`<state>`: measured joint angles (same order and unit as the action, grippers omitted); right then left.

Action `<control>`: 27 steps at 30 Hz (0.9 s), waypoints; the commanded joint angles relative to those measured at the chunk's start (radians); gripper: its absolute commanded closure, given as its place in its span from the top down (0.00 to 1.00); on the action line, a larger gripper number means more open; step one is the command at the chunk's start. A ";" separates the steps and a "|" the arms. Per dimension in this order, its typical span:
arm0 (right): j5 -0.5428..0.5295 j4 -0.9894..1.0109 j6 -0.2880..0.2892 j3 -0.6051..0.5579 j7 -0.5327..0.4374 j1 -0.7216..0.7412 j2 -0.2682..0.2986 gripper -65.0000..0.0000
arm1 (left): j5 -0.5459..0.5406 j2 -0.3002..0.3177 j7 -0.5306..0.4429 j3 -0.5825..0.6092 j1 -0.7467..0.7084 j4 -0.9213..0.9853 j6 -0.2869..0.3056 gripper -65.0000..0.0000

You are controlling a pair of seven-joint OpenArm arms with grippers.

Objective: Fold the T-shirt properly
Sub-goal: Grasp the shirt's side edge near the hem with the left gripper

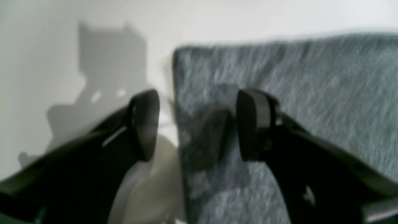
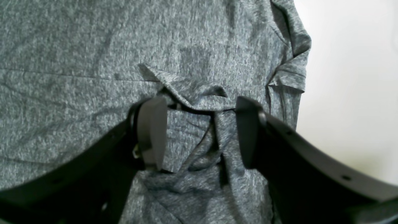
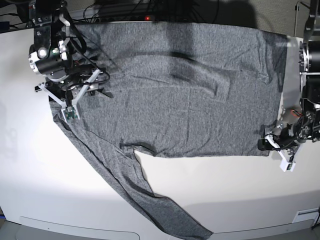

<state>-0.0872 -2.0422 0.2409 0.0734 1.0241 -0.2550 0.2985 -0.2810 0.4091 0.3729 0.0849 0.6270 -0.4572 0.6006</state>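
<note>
Left fingers (image 1: 144, 124) partly open around the T-shirt's (image 1: 298, 93) edge; right fingers (image 2: 152, 133) partly open, gripping nothing.

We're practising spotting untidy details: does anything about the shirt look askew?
Yes. One sleeve of the grey T-shirt trails diagonally toward the base view's bottom edge, twisted and creased, while the body lies mostly flat.

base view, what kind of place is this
Probably a robotics lab or test workspace: two robot arms, the right one and the left one, reach over a white tabletop with a grey long-sleeved shirt spread out.
</note>
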 commanded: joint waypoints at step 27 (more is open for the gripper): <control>-0.003 -0.019 -0.001 0.006 -0.014 0.008 0.009 0.54 | -0.008 -0.039 -0.092 -0.004 0.024 -0.013 0.006 0.59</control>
<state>-0.0891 -2.0422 0.2409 0.0734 1.0237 -0.2550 0.2985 -0.2832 0.3550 0.2974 0.0849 0.6216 -0.4580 0.6025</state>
